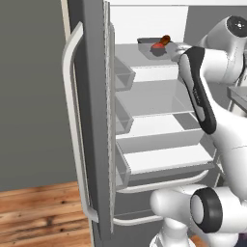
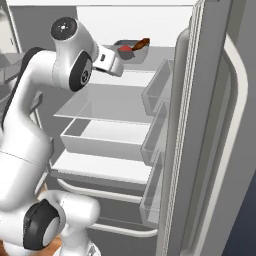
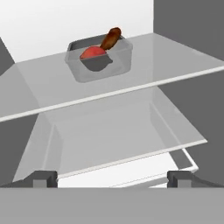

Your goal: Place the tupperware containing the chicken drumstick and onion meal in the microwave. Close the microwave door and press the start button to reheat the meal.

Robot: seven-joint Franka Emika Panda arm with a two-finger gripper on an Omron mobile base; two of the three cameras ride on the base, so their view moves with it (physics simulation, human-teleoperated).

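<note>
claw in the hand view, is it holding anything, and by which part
Nothing is held. The claw is open, short of the tupperware, which sits on the upper glass shelf with the drumstick and onion inside.

Kitchen: open fridge (image 1: 91, 120), glass shelves (image 3: 175, 61)

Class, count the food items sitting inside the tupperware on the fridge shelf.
2. A chicken drumstick leans over the tupperware's back rim; a red onion sits beside it in the tub. Anything beneath them would be hidden.

Translucent grey tupperware (image 3: 99, 61) upright on glass shelf, brown chicken drumstick (image 3: 110, 38) leaning out (apparently), red onion (image 3: 92, 53) inside
</note>
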